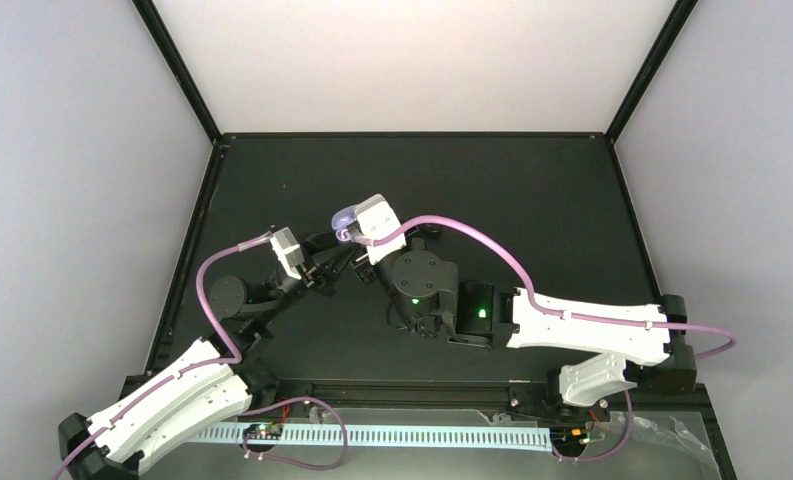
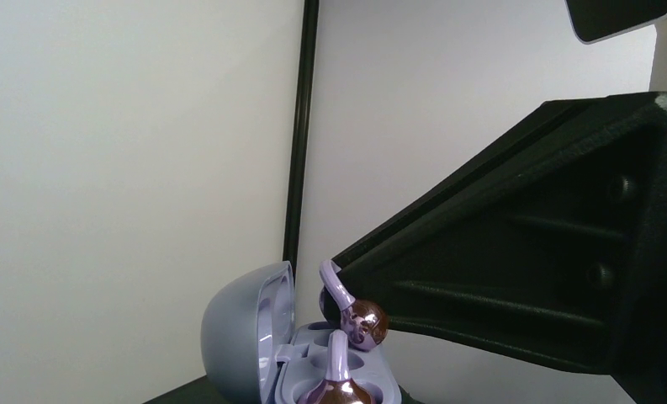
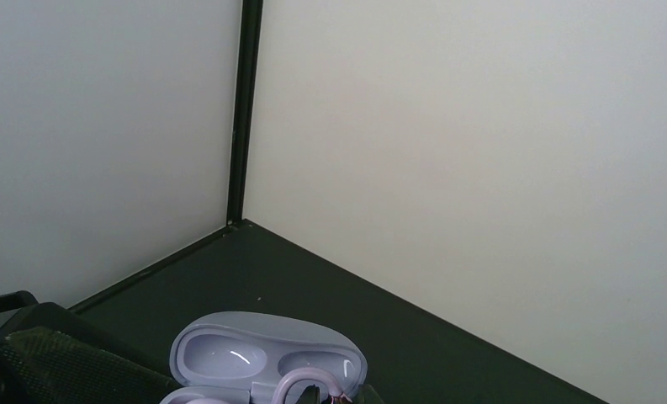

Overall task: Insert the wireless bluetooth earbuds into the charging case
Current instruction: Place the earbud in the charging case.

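Charging case (image 2: pixel 237 337), lavender, lid open, lilac earbud (image 2: pixel 334 389) seated, second earbud (image 2: pixel 363 324) in closed right gripper (image 1: pixel 355 240), left gripper (image 1: pixel 334 266) closed

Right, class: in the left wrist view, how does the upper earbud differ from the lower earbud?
Height: the upper earbud is raised above the base of the open charging case; the lower earbud rests down on that base. Stem: the upper earbud's curves up and to the left; the lower earbud's stands nearly straight. Both have lilac stems and glossy bronze-purple bulbs.
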Motion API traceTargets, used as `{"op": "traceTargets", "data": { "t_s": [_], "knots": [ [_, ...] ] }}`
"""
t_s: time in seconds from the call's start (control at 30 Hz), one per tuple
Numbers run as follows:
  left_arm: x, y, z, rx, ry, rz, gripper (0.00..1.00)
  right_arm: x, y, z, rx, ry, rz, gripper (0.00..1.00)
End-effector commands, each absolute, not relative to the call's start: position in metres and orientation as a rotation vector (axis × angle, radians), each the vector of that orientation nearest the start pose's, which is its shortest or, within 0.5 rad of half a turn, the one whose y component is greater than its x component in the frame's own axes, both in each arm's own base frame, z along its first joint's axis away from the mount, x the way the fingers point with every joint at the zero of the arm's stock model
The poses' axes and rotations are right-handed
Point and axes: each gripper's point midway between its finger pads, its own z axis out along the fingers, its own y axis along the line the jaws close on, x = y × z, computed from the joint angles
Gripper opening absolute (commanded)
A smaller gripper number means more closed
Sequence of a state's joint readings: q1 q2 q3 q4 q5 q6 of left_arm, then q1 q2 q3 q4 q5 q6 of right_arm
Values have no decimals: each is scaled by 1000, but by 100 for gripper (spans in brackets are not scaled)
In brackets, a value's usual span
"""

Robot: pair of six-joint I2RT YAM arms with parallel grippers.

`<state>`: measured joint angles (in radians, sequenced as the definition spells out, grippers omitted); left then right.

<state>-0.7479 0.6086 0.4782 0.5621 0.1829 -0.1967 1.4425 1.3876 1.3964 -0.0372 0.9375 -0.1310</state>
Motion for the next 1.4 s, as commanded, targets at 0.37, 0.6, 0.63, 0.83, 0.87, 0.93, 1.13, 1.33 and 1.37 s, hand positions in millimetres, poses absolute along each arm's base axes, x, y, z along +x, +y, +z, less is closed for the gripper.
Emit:
{"op": "traceTargets", "data": {
  "t_s": [0.37, 0.6, 0.63, 0.83, 0.87, 0.93, 1.13, 1.33, 1.37],
  "knots": [
    [172, -205, 413, 484, 1033, -936, 2, 192, 369, 435, -485, 1516, 219, 9],
    [170, -206, 412, 493, 1030, -941, 2, 194, 369, 434, -483, 1522, 206, 9],
    [170, -206, 412, 491, 1031, -941, 2, 194, 368, 434, -483, 1522, 207, 9],
    [170, -204, 413, 480, 1034, -936, 2, 194, 367, 431, -488, 1535, 202, 9],
    [170, -203, 413, 478, 1033, -935, 2, 194, 367, 430, -489, 1538, 197, 9],
    [169, -202, 414, 475, 1031, -935, 2, 195, 365, 429, -488, 1543, 187, 9],
    [169, -203, 413, 481, 1031, -939, 2, 194, 361, 430, -485, 1551, 207, 11],
    [172, -206, 411, 480, 1044, -936, 2, 187, 370, 435, -516, 1562, 311, 12],
    [172, -206, 411, 480, 1045, -935, 1, 186, 371, 436, -520, 1567, 315, 12]
  ]
}}
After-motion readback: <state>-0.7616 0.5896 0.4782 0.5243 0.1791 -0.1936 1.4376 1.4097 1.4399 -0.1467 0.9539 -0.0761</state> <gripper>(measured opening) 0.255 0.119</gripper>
